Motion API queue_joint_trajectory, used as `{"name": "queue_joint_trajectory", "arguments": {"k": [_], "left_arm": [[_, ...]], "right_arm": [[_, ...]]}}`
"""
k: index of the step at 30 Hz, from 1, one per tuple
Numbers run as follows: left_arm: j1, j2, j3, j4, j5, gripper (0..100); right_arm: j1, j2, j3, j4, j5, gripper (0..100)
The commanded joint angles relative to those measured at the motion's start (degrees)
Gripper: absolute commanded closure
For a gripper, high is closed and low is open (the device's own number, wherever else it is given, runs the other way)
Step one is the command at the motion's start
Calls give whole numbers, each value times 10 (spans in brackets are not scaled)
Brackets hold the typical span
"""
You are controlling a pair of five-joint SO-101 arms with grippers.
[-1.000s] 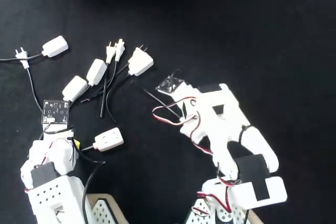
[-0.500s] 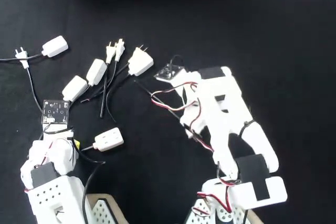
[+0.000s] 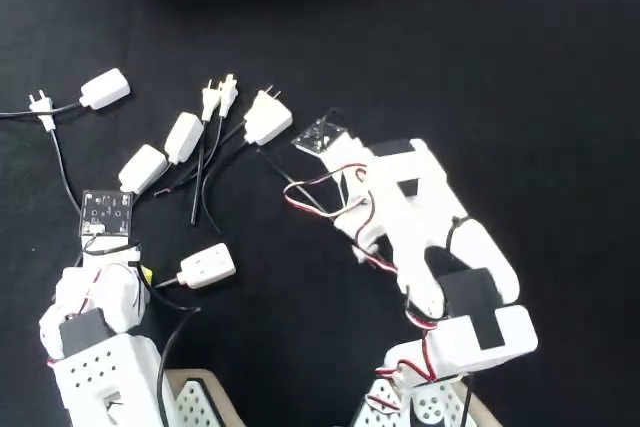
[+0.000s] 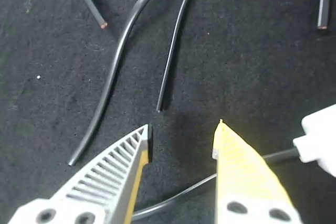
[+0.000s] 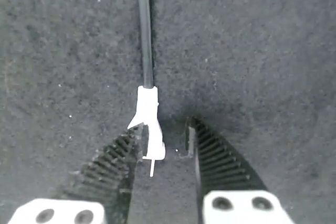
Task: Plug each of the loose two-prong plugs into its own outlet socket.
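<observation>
In the right wrist view a small white two-prong plug (image 5: 148, 124) lies on the black mat with its black cord (image 5: 144, 30) running away. My right gripper (image 5: 161, 136) is open around it, the plug resting against one finger (image 5: 116, 160). My left gripper (image 4: 181, 128) is open over bare mat and loose cord ends, with a white socket (image 4: 321, 134) just beside it. In the high view that socket (image 3: 207, 265) lies near the left arm (image 3: 98, 297). Other white sockets (image 3: 184, 136) (image 3: 143, 167) (image 3: 105, 88) and plugs (image 3: 219, 95) (image 3: 266, 117) (image 3: 42, 105) lie at the far left.
The right arm (image 3: 400, 207) stretches from the near edge toward the middle of the mat, with red and white wires looping at its side. Black cords (image 3: 200, 187) trail between the sockets and plugs. The far right edge of the black mat (image 3: 530, 97) holds nothing.
The right arm has stretched a little farther from the near edge, toward the plugs at the far left. The left arm and the sockets have not moved.
</observation>
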Motion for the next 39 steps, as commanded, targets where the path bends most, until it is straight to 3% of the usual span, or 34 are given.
{"name": "queue_joint_trajectory", "arguments": {"k": [1, 8, 19, 27, 34, 39], "left_arm": [[5, -4, -2, -11, -5, 798], [5, -4, -2, -11, -5, 798], [5, -4, -2, -11, -5, 798], [5, -4, -2, -11, -5, 798], [5, -4, -2, -11, -5, 798], [5, -4, -2, -11, -5, 798]], "right_arm": [[-12, 29, 7, 16, -7, 871], [-49, 29, 21, 31, -28, 783], [-123, 29, 58, 27, -77, 780], [-119, 25, 53, 32, -77, 976], [-100, 25, -23, 132, -73, 939], [-56, 25, -116, 244, -50, 744]]}}
